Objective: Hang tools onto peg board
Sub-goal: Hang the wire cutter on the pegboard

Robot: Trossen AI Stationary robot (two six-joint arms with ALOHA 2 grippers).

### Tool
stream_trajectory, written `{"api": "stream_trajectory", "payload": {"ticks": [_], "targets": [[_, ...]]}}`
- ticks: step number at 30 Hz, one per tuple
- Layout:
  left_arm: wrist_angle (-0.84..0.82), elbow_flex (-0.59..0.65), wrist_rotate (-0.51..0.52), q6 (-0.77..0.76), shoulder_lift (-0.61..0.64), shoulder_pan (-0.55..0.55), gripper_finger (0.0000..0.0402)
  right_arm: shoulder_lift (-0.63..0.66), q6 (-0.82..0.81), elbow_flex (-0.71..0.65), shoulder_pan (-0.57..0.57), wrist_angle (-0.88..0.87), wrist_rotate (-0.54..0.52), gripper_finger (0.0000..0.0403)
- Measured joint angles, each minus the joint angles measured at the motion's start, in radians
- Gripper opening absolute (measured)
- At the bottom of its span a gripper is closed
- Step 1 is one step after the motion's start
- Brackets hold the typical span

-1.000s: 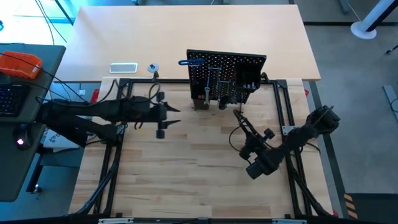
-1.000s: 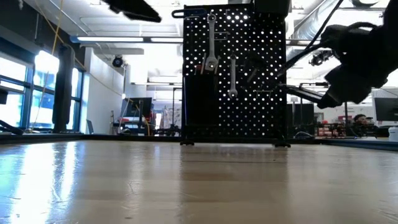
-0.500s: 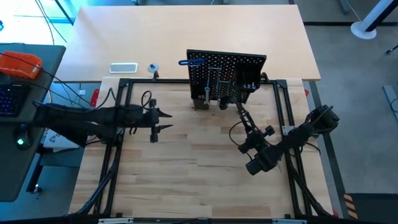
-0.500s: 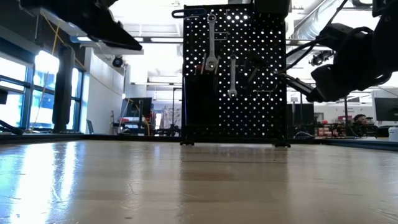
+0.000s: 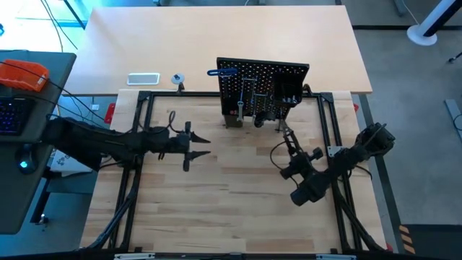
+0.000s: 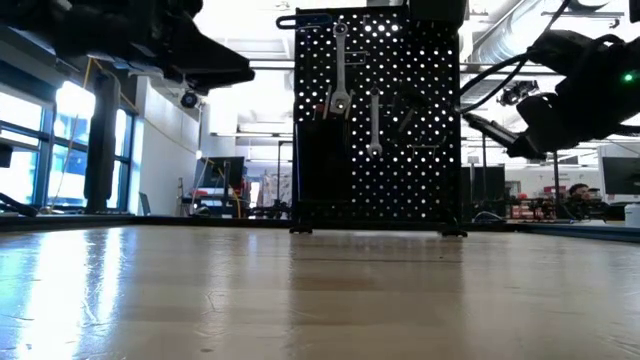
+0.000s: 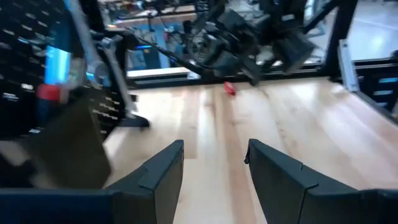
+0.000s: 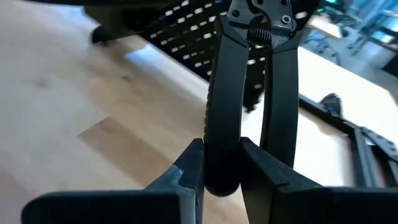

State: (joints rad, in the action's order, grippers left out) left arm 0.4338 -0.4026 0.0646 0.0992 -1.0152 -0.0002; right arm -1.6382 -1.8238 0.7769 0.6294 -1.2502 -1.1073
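While the peg board (image 5: 263,92) stands upright at the far side of the wood table (image 5: 231,209), the right gripper (image 8: 221,167) is clamped on one handle of the black-handled pliers (image 8: 244,93), holding them in the air w/ the jaw end aimed toward the board's right end; in the high view the right gripper (image 5: 294,157) sits just in front of that end, apart from the panel. On the board: two silver wrenches (image 6: 341,68) hang on hooks, one high, one lower beside it, and a blue-handled key (image 5: 225,72) sticks out along the top edge near the left corner. Left gripper (image 5: 201,146) hovers over the table's left half, well apart from the board, fingers (image 7: 163,173) spread w/ nothing between them. Beyond the frame, on the paler tabletop: a white tray (image 5: 143,79) and a small tape roll (image 5: 177,79), side by side.
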Motion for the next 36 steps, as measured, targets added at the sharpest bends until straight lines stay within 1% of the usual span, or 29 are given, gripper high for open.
{"api": "stream_trajectory", "payload": {"ticks": [3, 5, 9, 14, 18, 24, 29, 31, 33, 36], "targets": [[0.045, 0.000, -0.034, -0.028, -0.055, -0.001, 0.0172, 0.000, -0.074, 0.000, -0.001, -0.068, -0.027, 0.0060], [0.080, 0.000, -0.044, -0.044, -0.086, -0.001, 0.0172, 0.000, -0.083, 0.000, -0.001, -0.074, -0.038, 0.0060], [0.167, 0.000, -0.055, -0.054, -0.143, -0.011, 0.0172, 0.000, -0.044, 0.000, 0.015, -0.051, -0.049, 0.0060], [0.284, -0.002, -0.056, -0.054, -0.205, -0.021, 0.0172, 0.000, -0.033, 0.001, 0.037, -0.059, -0.047, 0.0060], [0.298, -0.036, -0.084, -0.059, -0.269, -0.021, 0.0172, 0.000, 0.025, 0.010, 0.054, -0.060, -0.043, 0.0060], [0.298, -0.107, -0.108, -0.072, -0.380, -0.021, 0.0172, 0.000, 0.195, 0.074, 0.084, -0.058, -0.066, 0.0060], [0.298, -0.147, -0.118, -0.091, -0.414, -0.013, 0.0172, 0.000, 0.356, 0.141, 0.115, -0.036, -0.069, 0.0060], [0.297, -0.155, -0.133, -0.108, -0.414, -0.006, 0.0172, 0.000, 0.469, 0.168, 0.130, 0.009, -0.074, 0.0060], [0.298, -0.160, -0.157, -0.139, -0.414, 0.002, 0.0172, 0.000, 0.621, 0.198, 0.141, 0.075, -0.077, 0.0060], [0.297, -0.162, -0.205, -0.196, -0.414, 0.013, 0.0172, 0.000, 0.873, 0.242, 0.144, 0.200, -0.054, 0.0060]]}}
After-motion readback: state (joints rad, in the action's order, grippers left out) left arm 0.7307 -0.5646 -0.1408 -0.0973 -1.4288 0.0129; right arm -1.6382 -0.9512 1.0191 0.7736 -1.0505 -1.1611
